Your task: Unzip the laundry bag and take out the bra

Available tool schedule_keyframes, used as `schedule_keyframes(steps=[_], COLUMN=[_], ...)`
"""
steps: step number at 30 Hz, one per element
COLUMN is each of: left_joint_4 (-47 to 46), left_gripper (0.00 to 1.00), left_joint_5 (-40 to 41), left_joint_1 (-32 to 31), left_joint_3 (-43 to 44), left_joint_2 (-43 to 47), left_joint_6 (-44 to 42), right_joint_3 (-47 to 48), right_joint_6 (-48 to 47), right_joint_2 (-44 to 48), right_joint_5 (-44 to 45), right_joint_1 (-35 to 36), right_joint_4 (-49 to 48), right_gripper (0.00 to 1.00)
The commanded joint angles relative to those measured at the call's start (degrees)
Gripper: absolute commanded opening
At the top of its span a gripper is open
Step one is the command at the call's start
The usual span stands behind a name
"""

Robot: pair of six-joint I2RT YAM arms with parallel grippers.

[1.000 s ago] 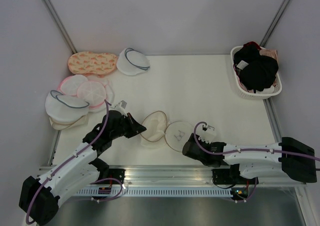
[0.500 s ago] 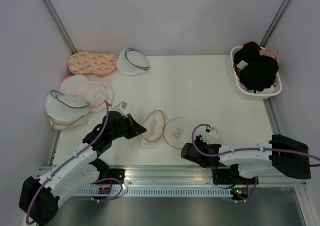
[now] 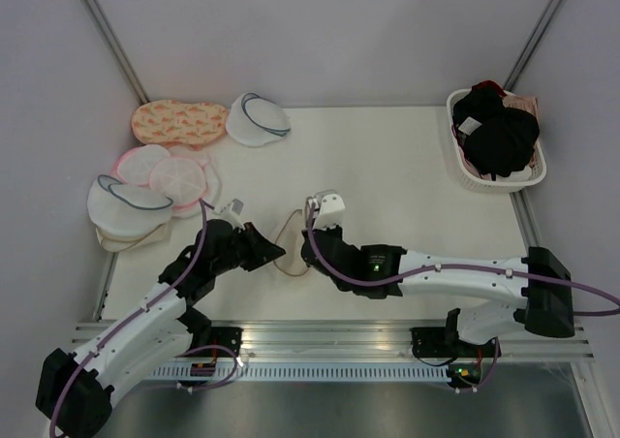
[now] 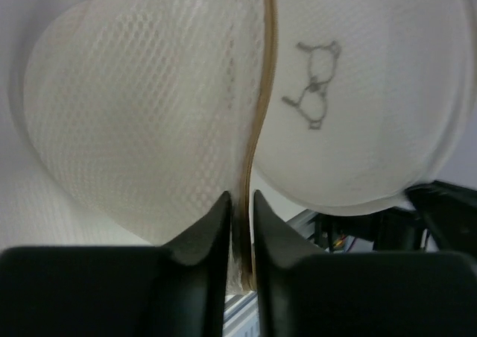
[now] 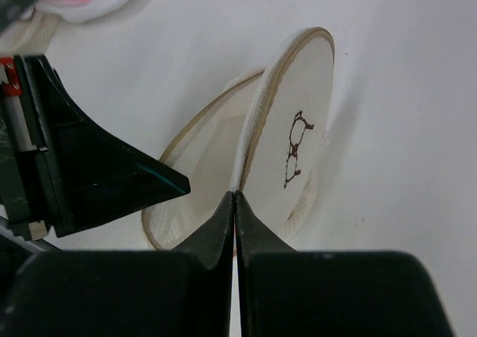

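Tan-brown zipper rim of the laundry bag (image 4: 149,106) runs straight into the left gripper (image 4: 240,203), whose fingers are opening around it. The mesh half is on one side and the flat face with the bra drawing on the other. The right gripper (image 5: 235,200) meets the same bag from the opposite side. Its fingers are pressed together, tips touching the flat face's rim; whether they pinch anything cannot be told. The bag sits between both grippers, near the table's (image 3: 407,167) front. Far right, a white basket (image 3: 531,178) holds black garments (image 3: 499,133).
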State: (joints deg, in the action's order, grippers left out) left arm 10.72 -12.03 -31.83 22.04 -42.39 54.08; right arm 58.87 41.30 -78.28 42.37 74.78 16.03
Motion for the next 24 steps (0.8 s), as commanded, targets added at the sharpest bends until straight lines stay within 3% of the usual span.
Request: schedule_keyframes(steps=[1,2,3,5,12,24], left_joint_4=[-4.5,-4.5,-4.2,-3.7,-1.2,-1.6], left_gripper=[0.28,0.43,0.75,0.99,1.0,1.0], left_joint_5=[1.9,2.5,3.3,6.2,11.8,11.8], left_joint_1=[0.4,0.4,0.4,0.4,0.4,0.4], left_joint_3=[-0.2,-0.2,-0.4,-0.9,-3.5,-4.7], left_joint_2=[2.9,3.8,5.6,8.0,15.8,13.1], left_joint_6=[3.0,3.5,4.0,5.9,10.0,14.4], right_joint_3=[4.0,4.8,5.5,7.5,8.0,7.9], right_joint_6=[-16.3,-19.3,-20.7,-23.4,-27.4,-32.9], right_joint_2=[-3.7,-4.2,-5.4,-6.4,-7.6,-8.6], right_joint_5=[-5.2,-5.9,-7.2,-7.8,-14.1,-27.8], right_joint_1=[0.3,0.2,0.2,0.3,0.3,0.3], right_joint_4=[-1.5,-1.6,-1.4,-0.7,-2.4,-3.0], right_gripper=[0.01,0.0,0.0,0.0,0.01,0.0])
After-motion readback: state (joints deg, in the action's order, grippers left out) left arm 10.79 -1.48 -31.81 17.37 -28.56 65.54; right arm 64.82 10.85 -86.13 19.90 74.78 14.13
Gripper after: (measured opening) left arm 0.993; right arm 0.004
